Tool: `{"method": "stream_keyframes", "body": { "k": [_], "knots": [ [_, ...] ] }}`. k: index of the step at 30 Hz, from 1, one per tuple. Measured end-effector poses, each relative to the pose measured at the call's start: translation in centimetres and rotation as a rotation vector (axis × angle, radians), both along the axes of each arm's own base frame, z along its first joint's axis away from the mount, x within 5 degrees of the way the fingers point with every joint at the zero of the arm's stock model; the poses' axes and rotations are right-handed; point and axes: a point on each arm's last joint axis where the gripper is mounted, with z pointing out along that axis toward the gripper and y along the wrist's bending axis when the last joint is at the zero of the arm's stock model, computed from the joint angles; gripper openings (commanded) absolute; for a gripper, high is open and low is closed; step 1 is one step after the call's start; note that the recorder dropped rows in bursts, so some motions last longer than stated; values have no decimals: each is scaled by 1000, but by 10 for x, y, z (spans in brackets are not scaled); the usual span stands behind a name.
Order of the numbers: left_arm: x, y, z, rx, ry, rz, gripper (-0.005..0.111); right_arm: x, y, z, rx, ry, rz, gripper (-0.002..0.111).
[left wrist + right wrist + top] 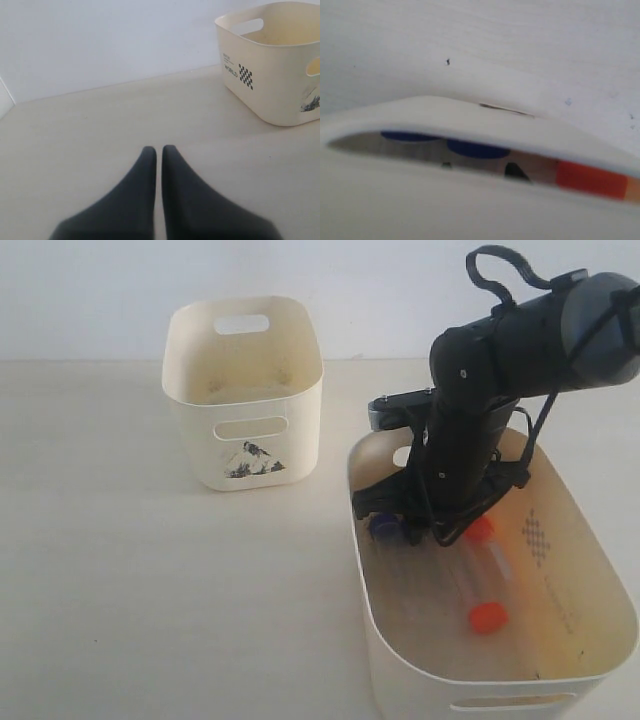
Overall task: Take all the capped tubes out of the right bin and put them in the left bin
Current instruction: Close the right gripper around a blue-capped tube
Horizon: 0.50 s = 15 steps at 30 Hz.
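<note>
i am holding my right claw (pixel 415 530) low in the right bin (pixel 590 580) among the capped tubes (pixel 485 585); its grip, i cannot tell.

Exterior cam: high, tilted down at the table (pixel 150 620), mid range; left bin (pixel 195 452) at 11 o'clock, right bin (pixel 420 680) at 4 o'clock. Left wrist cam: low, near-level over the table toward the back wall (pixel 100 40), shares left bin with exterior. Right wrist cam: jammed against right bin's wall, blurred, shares only that bin
</note>
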Motion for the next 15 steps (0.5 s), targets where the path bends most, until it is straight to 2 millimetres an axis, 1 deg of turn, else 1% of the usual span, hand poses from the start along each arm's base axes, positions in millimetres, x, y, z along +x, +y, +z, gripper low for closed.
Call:
{"method": "stream_keyframes", "body": {
  "k": [4,6,12,15],
  "knots": [
    [0,0,0,0,0,0,4,-1,0,3,9,-16,1,32],
    [0,0,0,0,0,0,4,-2,-1,9,15,-30,3,32],
    [0,0,0,0,0,0,4,-14,-3,22,28,-1,-18,32],
    [0,0,0,0,0,0,4,-20,-5,33,33,4,-23,32]
  ]
}}
